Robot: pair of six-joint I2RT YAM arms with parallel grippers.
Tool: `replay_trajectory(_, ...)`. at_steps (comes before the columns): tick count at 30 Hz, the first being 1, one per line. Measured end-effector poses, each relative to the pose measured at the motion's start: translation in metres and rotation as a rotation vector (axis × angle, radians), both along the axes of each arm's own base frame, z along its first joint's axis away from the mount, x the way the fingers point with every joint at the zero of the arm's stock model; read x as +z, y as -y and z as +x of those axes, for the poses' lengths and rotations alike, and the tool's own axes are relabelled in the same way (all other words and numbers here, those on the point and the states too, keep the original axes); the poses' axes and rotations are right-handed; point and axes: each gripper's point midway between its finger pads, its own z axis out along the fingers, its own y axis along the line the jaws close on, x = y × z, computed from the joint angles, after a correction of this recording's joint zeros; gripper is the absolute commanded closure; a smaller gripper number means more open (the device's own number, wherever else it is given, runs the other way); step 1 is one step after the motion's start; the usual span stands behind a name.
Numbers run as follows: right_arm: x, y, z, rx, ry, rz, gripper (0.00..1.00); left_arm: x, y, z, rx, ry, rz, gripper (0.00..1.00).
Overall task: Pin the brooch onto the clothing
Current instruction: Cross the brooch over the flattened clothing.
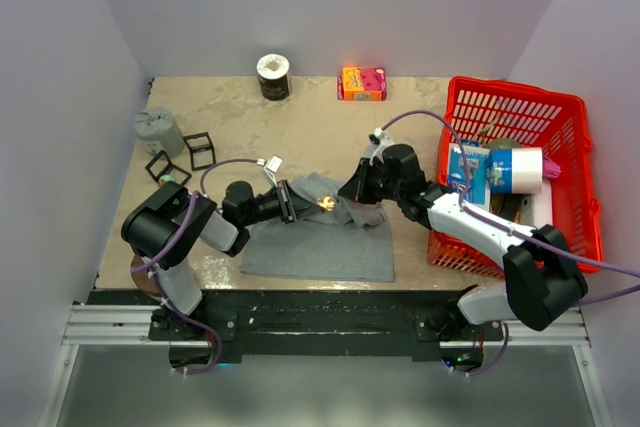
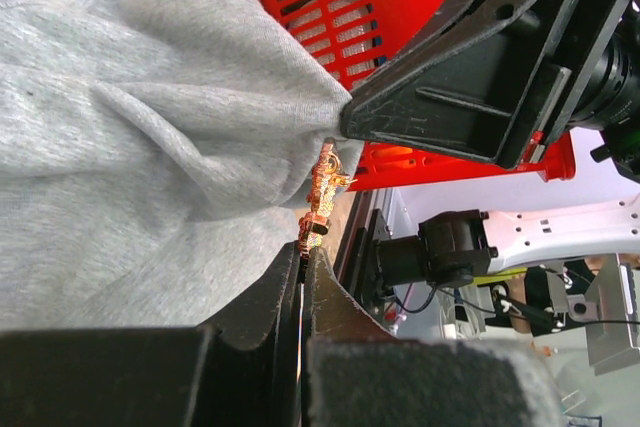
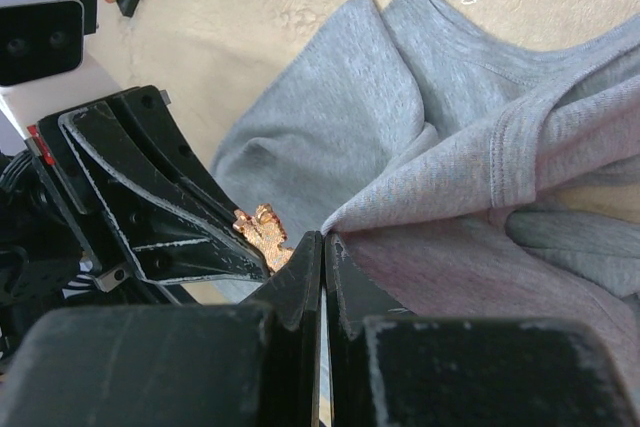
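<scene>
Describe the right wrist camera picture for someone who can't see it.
Seen from the right wrist, the closed right fingers pinch a fold of a grey tank top lying on a beige table. Beside them, the left fingers hold a tiny orange brooch close to that fold.

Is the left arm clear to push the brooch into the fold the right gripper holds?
Probably yes: the left gripper, shut on the brooch, has it beside the fold of the clothing pinched by the right gripper, nothing between.
</scene>
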Motion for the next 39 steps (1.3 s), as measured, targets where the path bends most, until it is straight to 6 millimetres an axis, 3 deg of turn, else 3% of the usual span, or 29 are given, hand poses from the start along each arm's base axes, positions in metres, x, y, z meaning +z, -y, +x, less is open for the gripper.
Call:
replay_trajectory(14, 0.005, -0.001, 0.006, -0.008, 0.020, 0.022, 1.00, 0.008, 0.004, 0.012, 0.012, 0.046, -0.006, 1.00)
replay_trajectory(37, -0.003, -0.005, 0.006, -0.002, 0.000, 0.026, 1.00, -0.005, 0.011, 0.015, -0.001, 0.033, 0.019, 1.00)
replay_trajectory(39, -0.004, -0.004, 0.006, -0.006, -0.001, 0.022, 0.94, -0.004, 0.011, 0.015, -0.003, 0.036, 0.017, 1.00)
